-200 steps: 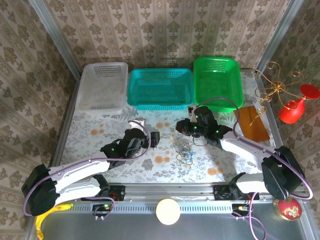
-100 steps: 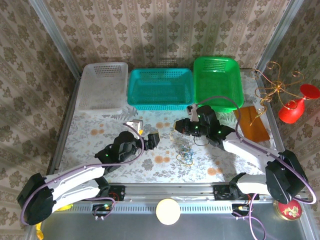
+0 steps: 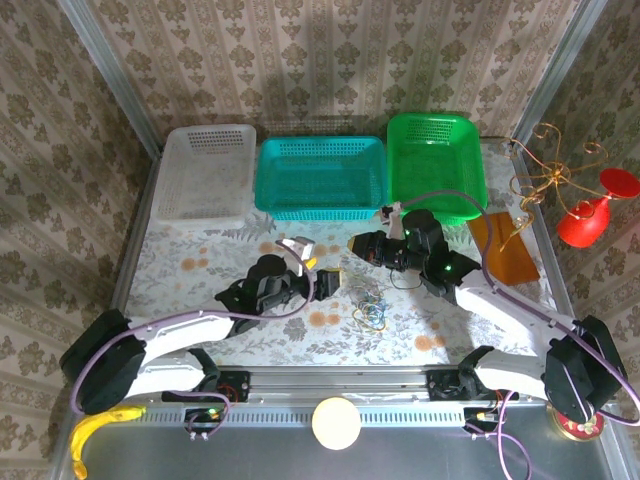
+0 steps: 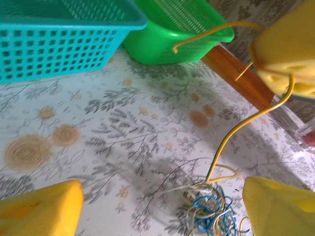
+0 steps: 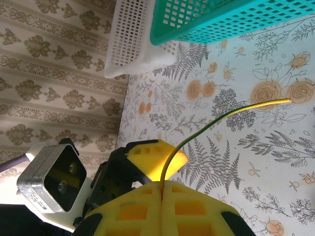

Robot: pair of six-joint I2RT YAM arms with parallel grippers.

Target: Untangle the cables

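Pull under way. Right gripper [image 5: 161, 189] pinches thin yellow wire [image 4: 246, 123], which trails down into the small blue-yellow-white cable clump [image 4: 209, 211] at lower right of the left wrist view. Left gripper [image 4: 160, 209] is spread beside the clump. Next, probably: draw wire up.

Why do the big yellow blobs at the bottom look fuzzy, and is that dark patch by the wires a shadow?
Left wrist view: the left gripper's fingers sit very near the lens, so their edges look soft; the dark patch beside the cables is probably a shadow on the table. Right wrist view: the yellow cable pinched by the right gripper looks crisp.
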